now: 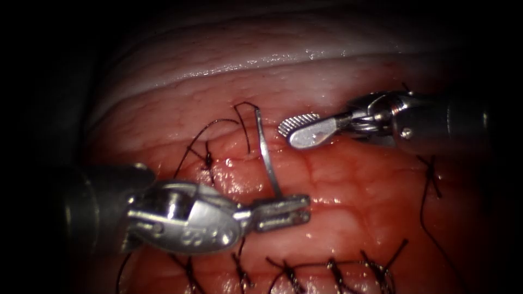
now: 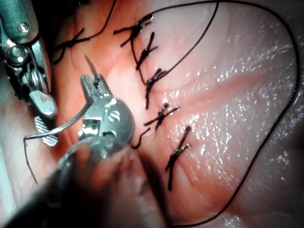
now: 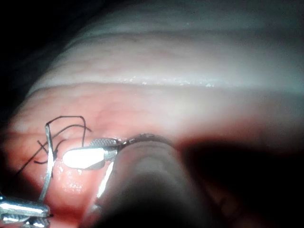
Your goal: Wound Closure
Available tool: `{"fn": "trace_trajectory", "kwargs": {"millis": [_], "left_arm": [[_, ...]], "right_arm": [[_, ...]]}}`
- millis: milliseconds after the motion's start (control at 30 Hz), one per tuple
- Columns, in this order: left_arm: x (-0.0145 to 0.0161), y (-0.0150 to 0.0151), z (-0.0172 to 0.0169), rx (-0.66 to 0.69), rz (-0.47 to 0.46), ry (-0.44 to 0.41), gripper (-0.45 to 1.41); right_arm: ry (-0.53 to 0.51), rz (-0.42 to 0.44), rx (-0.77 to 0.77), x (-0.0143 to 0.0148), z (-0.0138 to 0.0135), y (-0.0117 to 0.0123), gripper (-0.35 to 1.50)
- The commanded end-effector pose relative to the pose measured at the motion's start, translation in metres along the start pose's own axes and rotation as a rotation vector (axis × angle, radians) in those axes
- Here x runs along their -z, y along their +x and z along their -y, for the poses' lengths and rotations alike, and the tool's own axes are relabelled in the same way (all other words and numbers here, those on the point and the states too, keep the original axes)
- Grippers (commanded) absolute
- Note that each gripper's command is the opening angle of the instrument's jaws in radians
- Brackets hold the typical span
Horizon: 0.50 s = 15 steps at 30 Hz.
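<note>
Over the tissue (image 1: pixel 338 185), left tool (image 1: pixel 283 211) clamps the needle (image 1: pixel 267 155) near its pointed end, clear of tissue, thread (image 1: pixel 242 117) trailing. Right tool (image 1: pixel 298 129) alongside, jaws parted, holding nothing, seemingly placed to receive it.

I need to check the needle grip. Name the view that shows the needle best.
Endoscope view: the needle stands clear above the tissue, the left gripper shut near one end. The left wrist view shows its curve; the right wrist view, a stretch.

Two tools, left (image 1: pixel 283 211) and right (image 1: pixel 303 129); one needle (image 1: pixel 268 155); six tied stitches (image 2: pixel 161 115) in the left wrist view.
</note>
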Motion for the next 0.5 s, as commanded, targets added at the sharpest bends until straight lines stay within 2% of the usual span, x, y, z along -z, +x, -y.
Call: {"fn": "trace_trajectory", "kwargs": {"millis": [33, 200, 500], "left_arm": [[-0.0008, -0.0003, -0.0001, -0.004, 0.000, 0.001, -0.45], [-0.0011, -0.0003, -0.0001, -0.009, 0.003, 0.003, -0.45], [-0.0013, -0.0005, 0.0000, -0.009, 0.005, -0.005, -0.45]], "right_arm": [[0.012, 0.011, 0.002, -0.0015, -0.0003, -0.0002, 1.11], [0.029, 0.022, -0.015, -0.0033, -0.0004, -0.0011, 1.15], [0.033, 0.016, -0.016, -0.0038, -0.0002, -0.0010, 1.11]]}}
